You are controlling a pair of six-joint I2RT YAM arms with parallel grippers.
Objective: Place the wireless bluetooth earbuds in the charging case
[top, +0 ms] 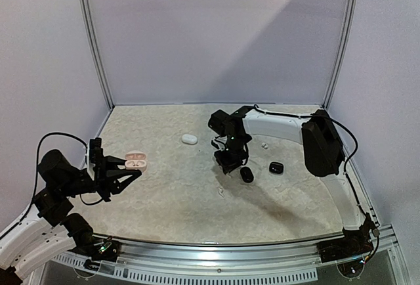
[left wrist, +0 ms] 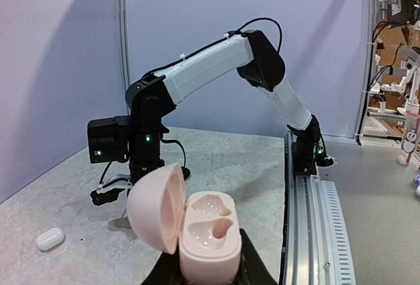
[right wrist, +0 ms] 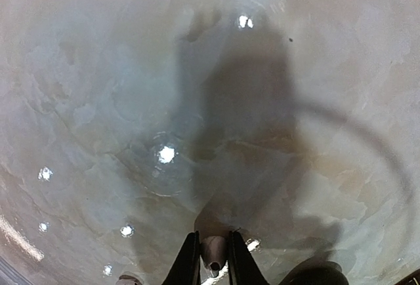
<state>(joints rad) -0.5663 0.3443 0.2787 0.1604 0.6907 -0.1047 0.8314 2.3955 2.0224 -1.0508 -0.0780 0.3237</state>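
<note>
While the left arm hangs over the counter's left side, left gripper (top: 128, 172) (left wrist: 207, 273): pinches the base of the pale pink plastic pebble-shaped charging case (top: 136, 160) (left wrist: 207, 236), with one dark finger on each side.
Case state: it is held above the pale marbled counter (top: 170, 196) with its lid swung open to one side, and both moulded wells in the base hold nothing.
Middle of counter: the right gripper (top: 228, 165) (right wrist: 213, 268) points down, its fingers pressed almost together on a small dusky-pink rounded earbud (right wrist: 212, 253).
Earbud position: it sits between the right fingertips, just above the counter; in the overhead view the arm hides it.
Back of counter: a white oval closed case (top: 189, 138) (left wrist: 50, 238) lies between the two arms, nearer the rear wall.
Beside the right gripper: a glossy black oval case (top: 247, 175) lies on the counter.
Further right: a second black case (top: 276, 167) lies apart from the first; whether it is open cannot be told.
</note>
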